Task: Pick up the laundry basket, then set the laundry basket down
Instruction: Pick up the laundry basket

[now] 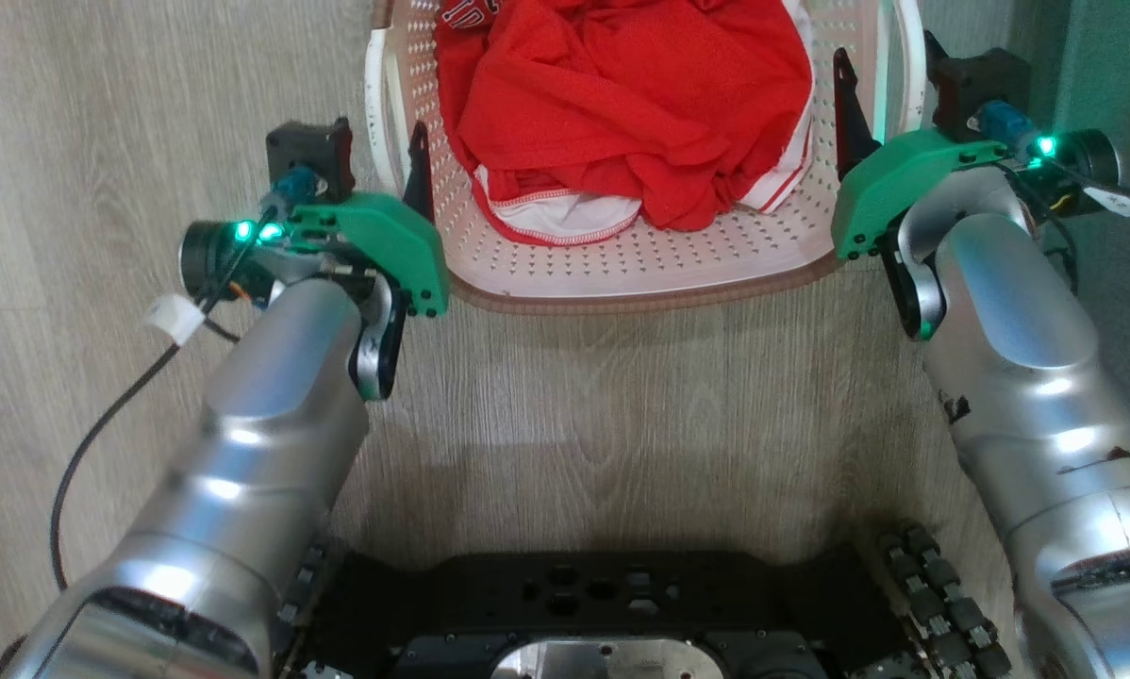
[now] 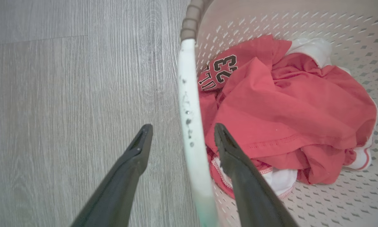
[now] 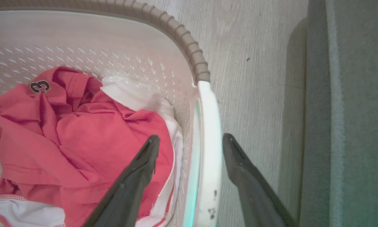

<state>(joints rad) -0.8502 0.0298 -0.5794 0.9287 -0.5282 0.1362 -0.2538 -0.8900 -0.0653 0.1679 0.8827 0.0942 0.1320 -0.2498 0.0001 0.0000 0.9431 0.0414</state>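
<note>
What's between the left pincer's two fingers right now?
Left wrist view: the laundry basket's white side handle runs between the left pincer's fingers, one outside over the floor, the other inside above the red jersey.

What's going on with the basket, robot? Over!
Both open: left gripper straddles the left handle, right gripper the right handle, neither clamped. The basket holds red clothes. A grey edge sits close on the right.
</note>
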